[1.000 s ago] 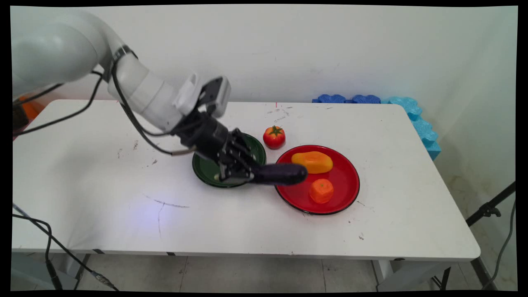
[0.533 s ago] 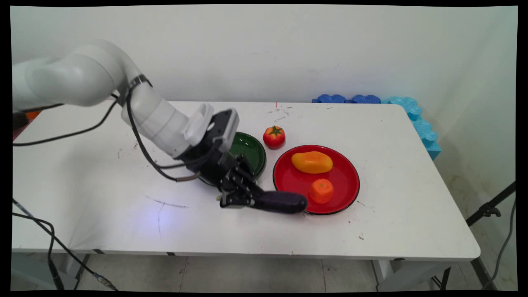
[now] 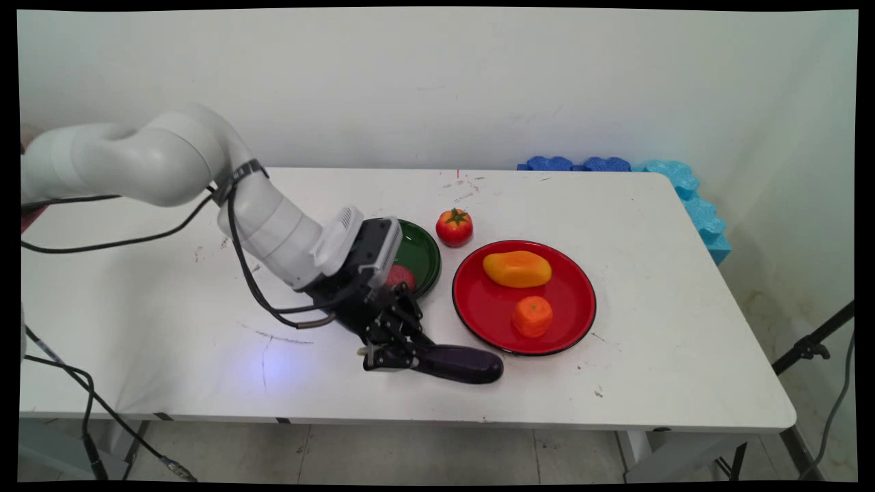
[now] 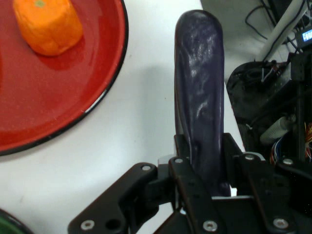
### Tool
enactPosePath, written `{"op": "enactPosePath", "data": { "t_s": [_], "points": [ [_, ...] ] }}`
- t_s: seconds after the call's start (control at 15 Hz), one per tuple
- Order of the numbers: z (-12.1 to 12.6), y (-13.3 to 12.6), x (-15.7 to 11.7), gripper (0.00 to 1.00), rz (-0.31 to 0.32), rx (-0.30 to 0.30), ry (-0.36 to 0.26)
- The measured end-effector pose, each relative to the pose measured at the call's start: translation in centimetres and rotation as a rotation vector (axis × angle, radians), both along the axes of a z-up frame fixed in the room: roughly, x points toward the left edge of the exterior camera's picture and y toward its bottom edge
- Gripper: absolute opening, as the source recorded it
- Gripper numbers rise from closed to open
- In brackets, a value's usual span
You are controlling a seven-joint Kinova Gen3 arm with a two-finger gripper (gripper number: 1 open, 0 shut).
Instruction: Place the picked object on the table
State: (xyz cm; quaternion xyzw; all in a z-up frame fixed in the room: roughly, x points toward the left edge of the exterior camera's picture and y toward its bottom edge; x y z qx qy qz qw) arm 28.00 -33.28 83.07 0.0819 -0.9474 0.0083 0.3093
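- The green plate (image 3: 418,254) is partly covered in the main view by the arm's wrist; only its right part shows, and in the hand view just a sliver at the bottom left corner (image 4: 7,225)
- A reddish round thing (image 3: 401,276) on the green plate peeks out beside the wrist — too much is hidden to tell what it is
- The eggplant's (image 3: 459,363) left end is buried between the fingers (image 3: 383,359), so the grip surfaces cannot be seen; in the hand view its near end (image 4: 201,97) disappears behind the black linkage
- The red plate (image 4: 58,117) is cut off by the hand view's top and left edges
- The orange piece (image 4: 48,23) is cropped at the top edge there
- The bench's (image 3: 649,287) legs are mostly out of sight
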Motion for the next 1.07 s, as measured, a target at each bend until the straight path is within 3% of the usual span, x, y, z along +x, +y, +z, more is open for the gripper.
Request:
{"op": "enactPosePath", "data": {
  "t_s": [0.87,0.93,1.07],
  "points": [
    [-3.4,-0.2,-0.2,0.00,0.019,0.021,-0.032],
    [-3.6,-0.2,-0.2,1.00,0.022,0.021,-0.035],
    [-3.9,-0.3,-0.2,1.00,0.027,0.020,-0.039]
  ]
}}
